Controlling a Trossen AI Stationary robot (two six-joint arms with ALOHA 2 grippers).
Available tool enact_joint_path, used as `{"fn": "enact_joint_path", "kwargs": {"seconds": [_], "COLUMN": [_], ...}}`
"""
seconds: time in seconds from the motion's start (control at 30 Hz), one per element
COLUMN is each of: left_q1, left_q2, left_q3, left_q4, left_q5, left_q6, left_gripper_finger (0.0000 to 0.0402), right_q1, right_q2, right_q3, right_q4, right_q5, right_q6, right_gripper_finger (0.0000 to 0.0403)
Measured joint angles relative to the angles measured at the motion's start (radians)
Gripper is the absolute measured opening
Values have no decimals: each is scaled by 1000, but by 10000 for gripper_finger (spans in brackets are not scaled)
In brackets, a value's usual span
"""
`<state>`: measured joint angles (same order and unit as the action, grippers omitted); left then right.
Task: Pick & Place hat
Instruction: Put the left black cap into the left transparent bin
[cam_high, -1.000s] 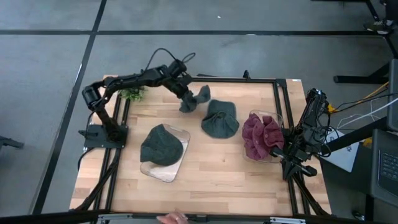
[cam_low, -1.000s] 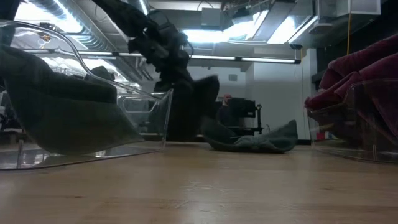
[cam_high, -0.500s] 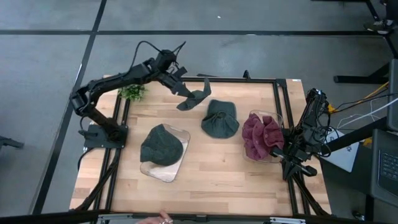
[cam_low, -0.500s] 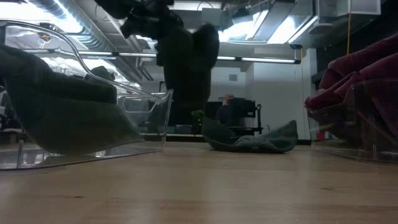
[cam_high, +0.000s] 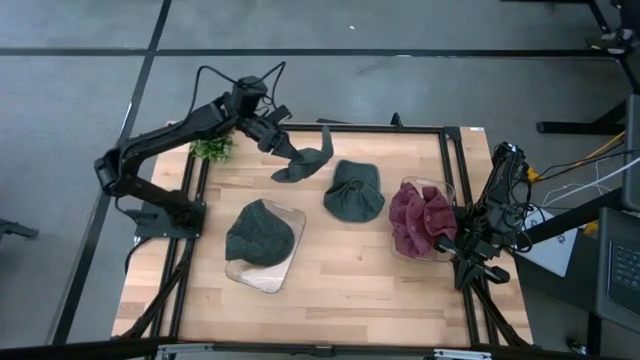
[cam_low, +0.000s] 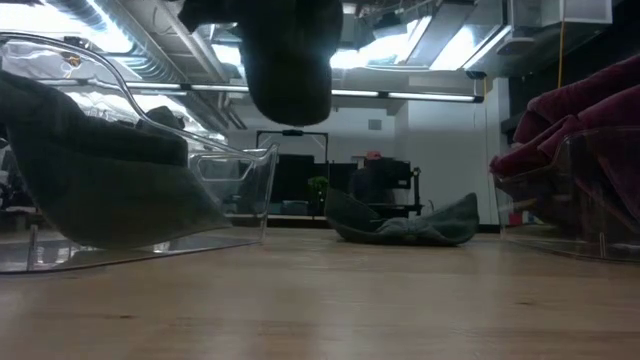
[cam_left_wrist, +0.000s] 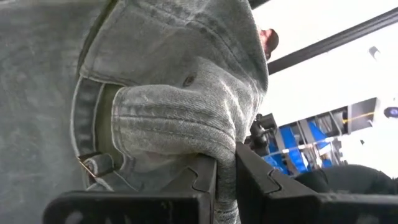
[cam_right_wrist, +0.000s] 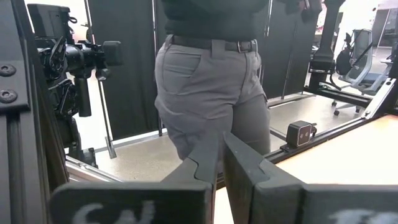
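Hat, grey denim fabric (cam_high: 305, 160), hangs clear above the far side of the wooden surface (cam_high: 330, 280), pinched in the left tool (cam_high: 283, 147). Nearer: clear plastic tray (cam_high: 291, 215) with dark green hat (cam_high: 260, 235). Another green hat (cam_high: 354, 192) lies mid-surface. Right tool (cam_high: 470, 262) parked at right edge, fingers pressed together, beside maroon hat (cam_high: 420, 218).

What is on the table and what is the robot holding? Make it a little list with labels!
held hat: grey hat, lifted off the table
left gripper: shut on the grey hat, above the table's far edge
right gripper: shut, empty, parked at the right side
left tray: one grey hat inside
right tray: dark red hat
table middle: loose grey hat
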<state>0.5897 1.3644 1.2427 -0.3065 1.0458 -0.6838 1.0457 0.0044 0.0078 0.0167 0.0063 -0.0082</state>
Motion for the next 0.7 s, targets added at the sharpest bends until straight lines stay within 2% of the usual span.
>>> {"fn": "enact_joint_path", "kwargs": {"seconds": [0.2,0.37,0.7], "left_q1": [-77,-189,-481], "left_q2": [-55,-137,-336], "left_q3": [-9,-75,-195], "left_q4": [-2,-10,-1], "left_q5": [-23,-56,-288], "left_q6": [-84,-162,-315], "left_gripper_finger": [27,27,27], "right_q1": [0,0,0], "right_q2": [0,0,0], "right_q3": [0,0,0], "right_q4": [0,0,0], "right_q5": [0,0,0], "right_q6": [0,0,0], "right_gripper_finger": [24,24,24]}}
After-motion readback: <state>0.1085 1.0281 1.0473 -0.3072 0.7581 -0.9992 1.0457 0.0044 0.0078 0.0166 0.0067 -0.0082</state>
